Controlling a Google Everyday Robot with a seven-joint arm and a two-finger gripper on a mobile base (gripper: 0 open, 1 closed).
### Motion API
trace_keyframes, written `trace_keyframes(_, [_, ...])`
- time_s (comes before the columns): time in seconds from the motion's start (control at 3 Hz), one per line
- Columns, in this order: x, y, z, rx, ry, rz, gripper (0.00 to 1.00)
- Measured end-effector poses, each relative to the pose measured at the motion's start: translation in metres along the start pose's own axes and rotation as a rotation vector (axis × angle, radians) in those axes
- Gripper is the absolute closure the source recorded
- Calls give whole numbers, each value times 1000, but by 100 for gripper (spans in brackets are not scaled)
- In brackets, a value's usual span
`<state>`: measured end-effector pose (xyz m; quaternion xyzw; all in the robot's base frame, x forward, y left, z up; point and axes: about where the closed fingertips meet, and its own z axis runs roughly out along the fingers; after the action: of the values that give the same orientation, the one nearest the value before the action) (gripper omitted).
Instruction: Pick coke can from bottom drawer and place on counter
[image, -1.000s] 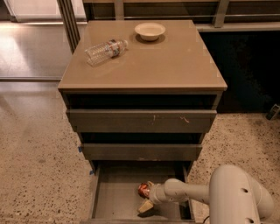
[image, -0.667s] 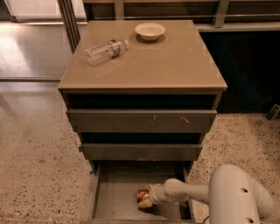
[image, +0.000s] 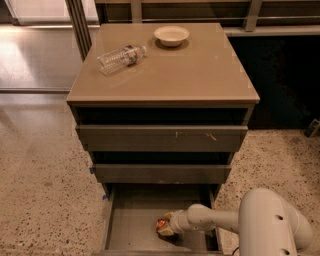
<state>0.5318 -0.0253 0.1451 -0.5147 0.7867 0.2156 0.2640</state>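
Observation:
The coke can (image: 161, 224), small and red, sits in the open bottom drawer (image: 132, 227), near the middle of its grey floor. My gripper (image: 166, 226) reaches in from the right on a white arm (image: 215, 220), and its fingers are closed around the can low over the drawer floor. Most of the can is hidden by the fingers. The tan counter (image: 195, 70) tops the cabinet above.
A clear plastic water bottle (image: 120, 57) lies on its side at the counter's back left. A shallow white bowl (image: 171, 35) stands at the back middle. The two upper drawers (image: 162, 137) are shut. Speckled floor lies on both sides.
The fingers stood wide apart beside the can a second ago. They have come together on it, and the can now sits at the gripper's tip.

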Motion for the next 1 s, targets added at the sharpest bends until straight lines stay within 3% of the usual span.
trace_keyframes(0.33, [0,0,0,0,0,0,100])
trace_keyframes(1.0, [-14,1,-13,-12,0,-16,100])
